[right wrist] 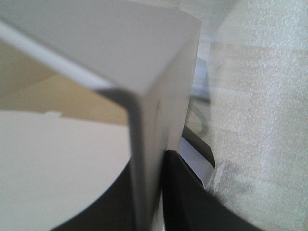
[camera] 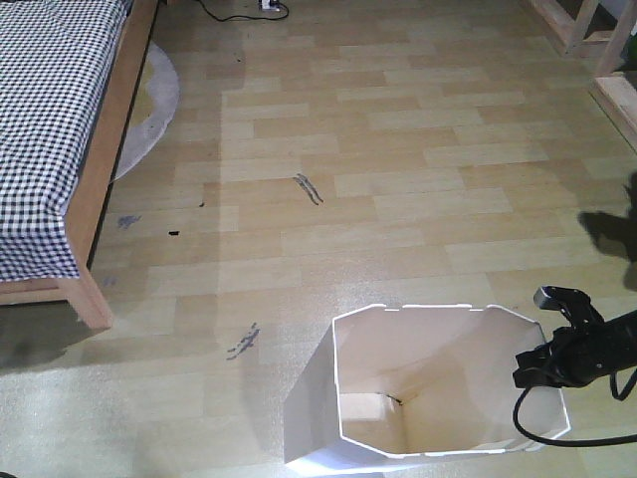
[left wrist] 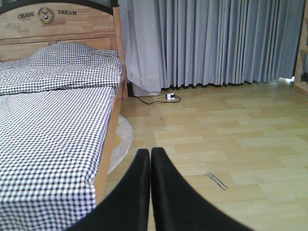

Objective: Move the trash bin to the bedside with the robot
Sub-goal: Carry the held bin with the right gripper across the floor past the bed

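Trash bin stands at the bottom of the front view, white outside and cream inside, open top facing the camera. Your right tool pinches the thin wall at the bin's right rim; the right wrist view shows black fingers on either side of that wall, tight against it. Your left tool is pressed together and holds nothing, pointing out over the floor beside the bed.

In the front view the bed, with a light wooden frame and black-and-white checked cover, lies at the upper left, well apart from the bin. So the grasp looks made, and carrying the bin to the bedside is the step in hand. The next move likely calls for travel forward and to the left with a steady grip, since the thin wall may flex or slip.

Bare wood-pattern floor between bin and bed gives you open room. Watch the bed's near corner post, the grey rug poking from under the frame, the black cable by the far wall, and the wooden frames at the upper right.
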{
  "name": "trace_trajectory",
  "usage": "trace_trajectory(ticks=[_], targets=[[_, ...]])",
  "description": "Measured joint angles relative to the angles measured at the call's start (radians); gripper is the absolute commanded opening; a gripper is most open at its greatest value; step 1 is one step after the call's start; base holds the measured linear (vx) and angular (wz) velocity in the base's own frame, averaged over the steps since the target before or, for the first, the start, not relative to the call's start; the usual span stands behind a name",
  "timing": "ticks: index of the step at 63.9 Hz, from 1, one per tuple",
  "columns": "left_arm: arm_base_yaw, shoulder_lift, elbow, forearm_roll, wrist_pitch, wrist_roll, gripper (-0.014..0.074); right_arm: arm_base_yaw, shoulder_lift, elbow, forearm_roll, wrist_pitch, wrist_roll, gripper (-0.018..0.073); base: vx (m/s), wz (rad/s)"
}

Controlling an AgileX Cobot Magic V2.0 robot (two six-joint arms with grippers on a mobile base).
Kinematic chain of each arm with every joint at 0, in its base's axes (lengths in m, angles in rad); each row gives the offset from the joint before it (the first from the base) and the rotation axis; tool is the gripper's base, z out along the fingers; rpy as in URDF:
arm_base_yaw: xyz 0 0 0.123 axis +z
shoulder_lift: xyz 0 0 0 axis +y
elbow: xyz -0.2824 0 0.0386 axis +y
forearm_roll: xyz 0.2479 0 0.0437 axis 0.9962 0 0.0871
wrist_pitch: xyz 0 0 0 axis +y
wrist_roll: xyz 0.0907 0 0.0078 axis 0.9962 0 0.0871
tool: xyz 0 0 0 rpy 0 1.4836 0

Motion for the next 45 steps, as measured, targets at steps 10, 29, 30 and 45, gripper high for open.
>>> trace_trajectory(ticks=[10,29,30,45], targets=[[0.0,0.0,0.0,0.0,0.0,0.0,-0.0006,0.0,0.0,0.0,0.001,0.0,0.0,-0.0005,0.25,-0.05],[0.0,0.0,0.0,0.0,0.0,0.0,-0.0006,0.0,0.0,0.0,-0.001,-0.001,0.0,-0.0005,0.27,-0.02],[0.0,0.0,0.0,0.0,0.0,0.0,-0.0006,0.0,0.0,0.0,-0.001,-0.001,0.0,-0.0005,0.28,0.04],[0.0,0.0,0.0,0.0,0.0,0.0,-0.0006,0.0,0.0,0.0,-0.001,-0.008,0.0,-0.0005,0.28,0.1]])
